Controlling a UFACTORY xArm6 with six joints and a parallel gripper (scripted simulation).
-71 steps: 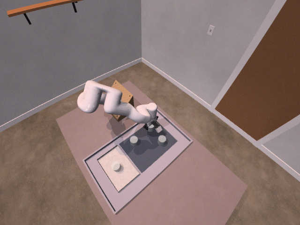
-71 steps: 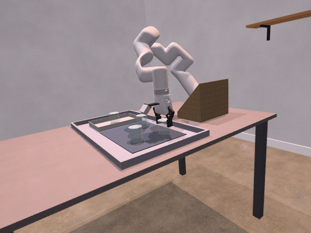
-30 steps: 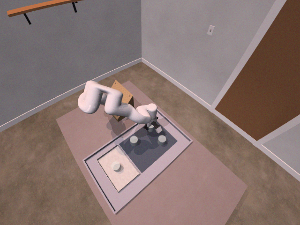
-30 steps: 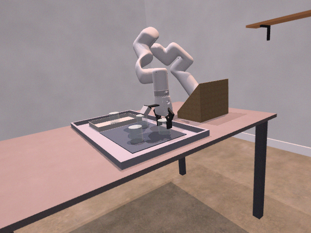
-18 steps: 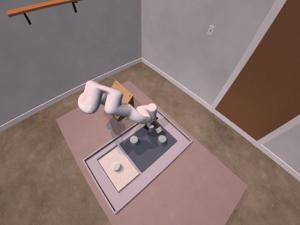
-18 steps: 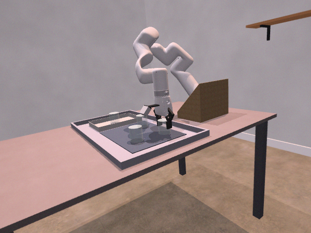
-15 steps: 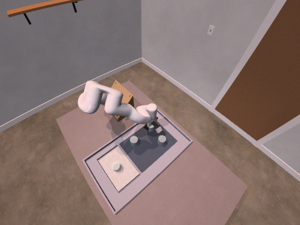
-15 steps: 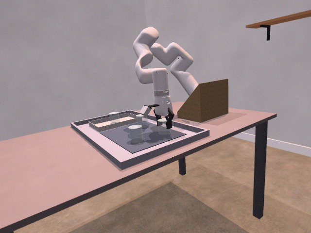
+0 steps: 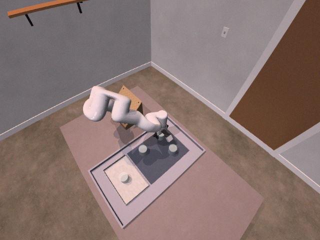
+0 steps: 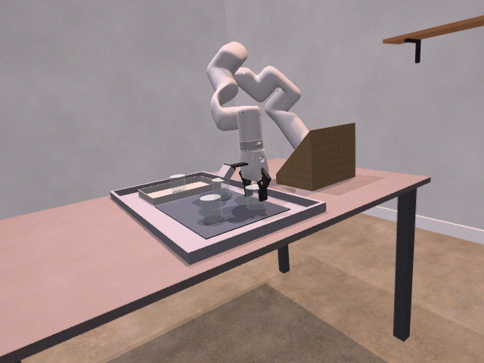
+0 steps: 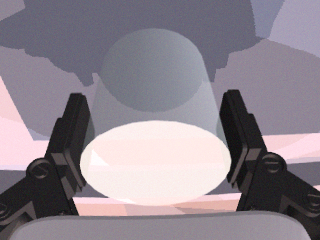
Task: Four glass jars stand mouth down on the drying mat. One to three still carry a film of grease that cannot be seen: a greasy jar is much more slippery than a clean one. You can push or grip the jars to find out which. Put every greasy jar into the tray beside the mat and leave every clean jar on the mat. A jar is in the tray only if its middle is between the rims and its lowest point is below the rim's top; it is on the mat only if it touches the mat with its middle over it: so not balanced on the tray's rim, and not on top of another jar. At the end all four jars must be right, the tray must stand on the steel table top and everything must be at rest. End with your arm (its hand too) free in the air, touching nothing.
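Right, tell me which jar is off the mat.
The jar inside the cream-floored tray. It alone stands within the tray's rims; the other three stand over the dark mat.

The pincer (image 9: pixel 161 131) (image 10: pixel 255 196) (image 11: pixel 155 110) slightly lower around its jar (image 9: pixel 161 137) (image 10: pixel 255 203) (image 11: pixel 155 162) than 2.4 seconds earlier
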